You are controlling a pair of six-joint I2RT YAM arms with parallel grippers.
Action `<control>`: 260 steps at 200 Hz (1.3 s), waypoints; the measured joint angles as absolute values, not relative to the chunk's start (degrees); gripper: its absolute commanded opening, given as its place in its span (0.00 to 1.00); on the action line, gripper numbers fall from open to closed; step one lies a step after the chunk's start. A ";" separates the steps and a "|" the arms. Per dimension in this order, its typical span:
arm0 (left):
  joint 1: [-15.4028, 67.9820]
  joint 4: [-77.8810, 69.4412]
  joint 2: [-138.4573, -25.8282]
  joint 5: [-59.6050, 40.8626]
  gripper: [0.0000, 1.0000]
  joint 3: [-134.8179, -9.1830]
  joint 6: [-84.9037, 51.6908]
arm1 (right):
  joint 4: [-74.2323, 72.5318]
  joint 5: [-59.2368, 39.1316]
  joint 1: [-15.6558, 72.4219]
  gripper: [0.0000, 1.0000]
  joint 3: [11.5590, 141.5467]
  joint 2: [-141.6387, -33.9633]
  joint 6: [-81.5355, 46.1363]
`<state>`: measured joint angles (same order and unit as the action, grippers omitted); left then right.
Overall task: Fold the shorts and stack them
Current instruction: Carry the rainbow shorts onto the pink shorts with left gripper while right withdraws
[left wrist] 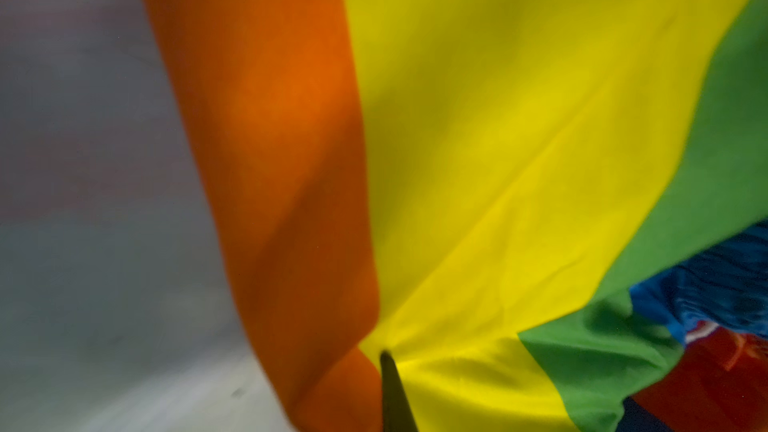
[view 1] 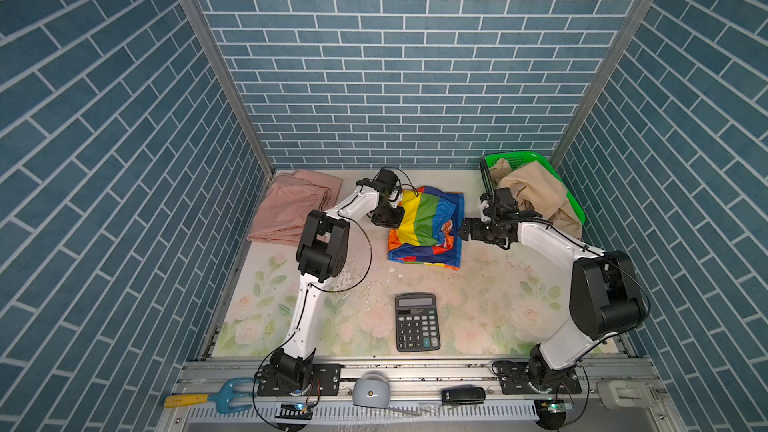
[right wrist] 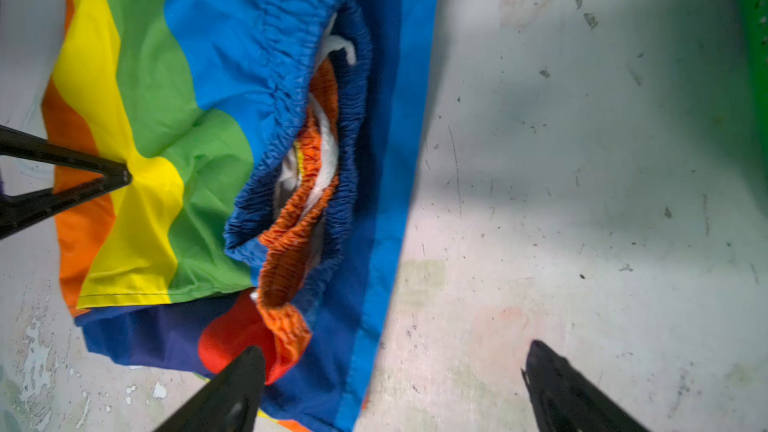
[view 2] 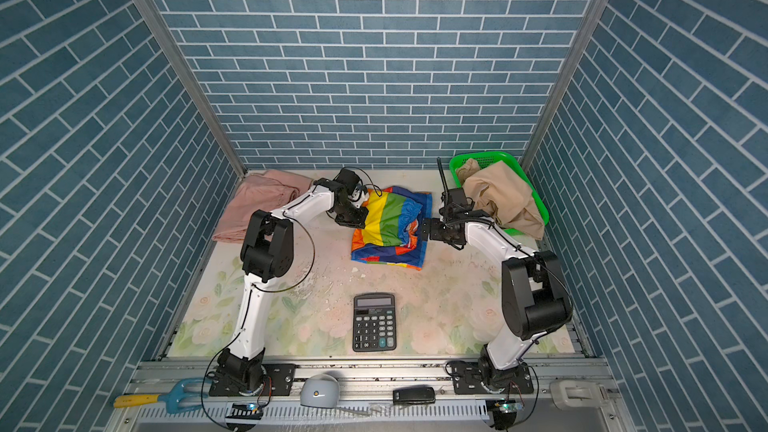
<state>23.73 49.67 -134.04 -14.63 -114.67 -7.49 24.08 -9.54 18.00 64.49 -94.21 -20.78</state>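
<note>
Rainbow-striped shorts (view 1: 424, 226) | left tool (right wrist: 126, 178) clenched on yellow stripe (right wrist: 149, 209); right tool (right wrist: 395, 363) released above their edge | risk: thin pinch slips, or lifts top layer only

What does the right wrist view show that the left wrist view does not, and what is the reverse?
Only the right wrist view shows most of the gathered waistband of the rainbow-striped shorts, the open right gripper, the left gripper shut on the yellow stripe, and an edge of the green basket. The left wrist view adds only a close look at the creases that fan out from that pinch. Both show the shorts' coloured stripes and the pale tabletop.
</note>
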 measured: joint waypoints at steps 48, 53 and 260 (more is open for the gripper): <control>22.41 63.86 -131.13 14.87 0.00 -128.88 -1.39 | 24.86 -10.87 21.23 0.98 70.70 -96.20 -20.86; 22.24 64.82 -130.76 17.56 0.00 -129.93 -0.71 | 24.82 -11.05 21.98 0.98 71.75 -96.71 -21.06; 14.13 63.29 -121.30 45.01 0.00 -127.26 17.41 | 23.57 -14.90 28.25 0.98 83.94 -107.81 -22.72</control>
